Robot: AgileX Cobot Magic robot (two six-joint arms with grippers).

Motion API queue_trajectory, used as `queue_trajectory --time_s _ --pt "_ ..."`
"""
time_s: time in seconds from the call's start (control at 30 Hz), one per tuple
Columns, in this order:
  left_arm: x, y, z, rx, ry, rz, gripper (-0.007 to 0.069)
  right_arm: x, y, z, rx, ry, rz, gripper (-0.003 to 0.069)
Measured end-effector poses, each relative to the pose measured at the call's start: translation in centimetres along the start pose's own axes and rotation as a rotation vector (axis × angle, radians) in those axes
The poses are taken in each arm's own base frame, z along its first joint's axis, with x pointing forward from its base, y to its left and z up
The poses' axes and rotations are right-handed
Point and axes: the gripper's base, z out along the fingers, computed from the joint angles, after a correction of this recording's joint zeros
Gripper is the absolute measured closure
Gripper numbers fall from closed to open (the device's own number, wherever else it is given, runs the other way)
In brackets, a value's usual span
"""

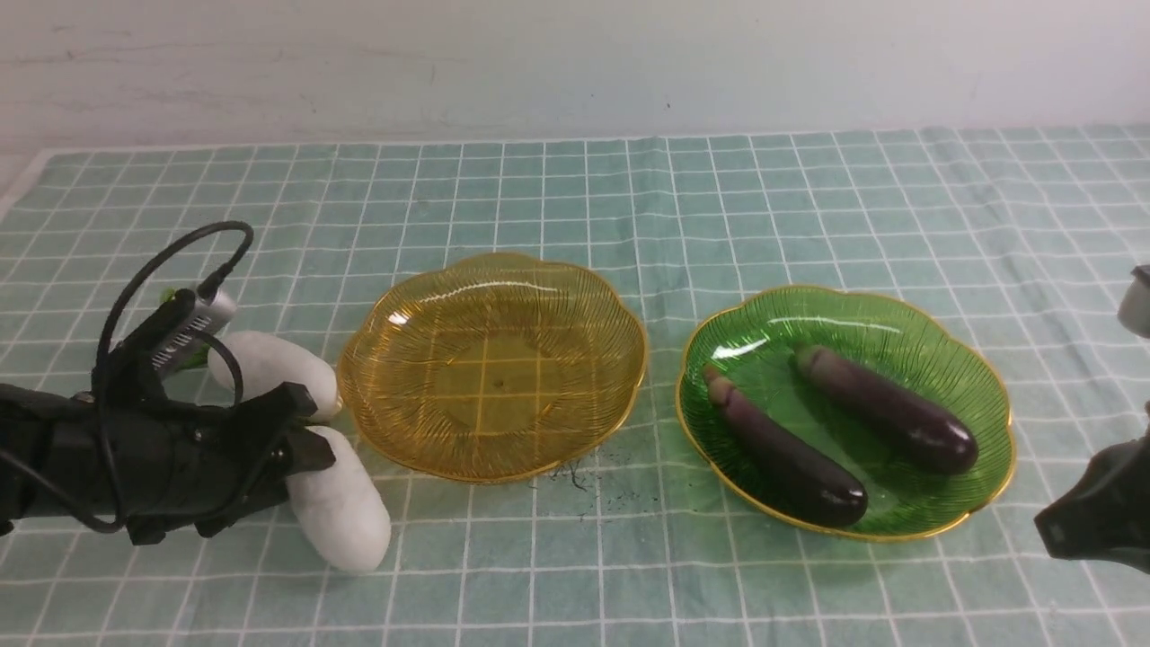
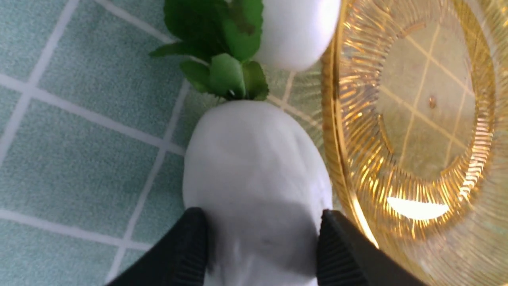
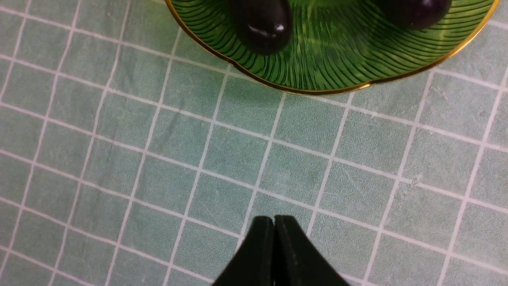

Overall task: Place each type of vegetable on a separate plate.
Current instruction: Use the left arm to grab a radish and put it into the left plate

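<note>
My left gripper (image 1: 310, 427) is shut on the near white radish (image 1: 340, 508), just left of the empty amber plate (image 1: 492, 377). In the left wrist view its fingers (image 2: 186, 246) press both sides of that radish (image 2: 254, 159), whose green leaves point away from the gripper. The second radish (image 1: 269, 364) lies just behind it and also shows in the left wrist view (image 2: 297, 31). The two dark-purple eggplants (image 1: 786, 454) (image 1: 885, 409) lie in the green plate (image 1: 898, 341). My right gripper (image 3: 274, 222) is shut and empty over the cloth, near the green plate's (image 3: 337, 51) front rim.
A green checked cloth (image 1: 575, 207) covers the table up to a white wall at the back. A dark smudge (image 1: 575, 476) marks the cloth in front of the amber plate. The amber plate's rim (image 2: 337, 119) is close beside my left gripper's finger.
</note>
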Motion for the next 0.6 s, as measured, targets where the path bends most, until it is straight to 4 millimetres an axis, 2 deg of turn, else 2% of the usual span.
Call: queue_trajectory --time_s 0.07,0.23,0.37,0.6 --pt "0.0 -0.3 -0.6 0.010 -0.003 0.027 0.0306 0.0 0.0 0.0 0.000 0.000 0.000 0.0673" --pt "0.2 -1.8 -3.7 0.040 -0.037 0.162 0.0307 0.0 0.0 0.0 0.000 0.000 0.000 0.0674" --pt "0.9 -3.4 -7.1 0.082 -0.025 0.243 0.0319 0.0 0.0 0.0 0.000 0.000 0.000 0.0674" --pt "-1.2 -7.5 -11.3 0.166 0.019 0.316 0.0319 0.0 0.0 0.0 0.000 0.000 0.000 0.0674"
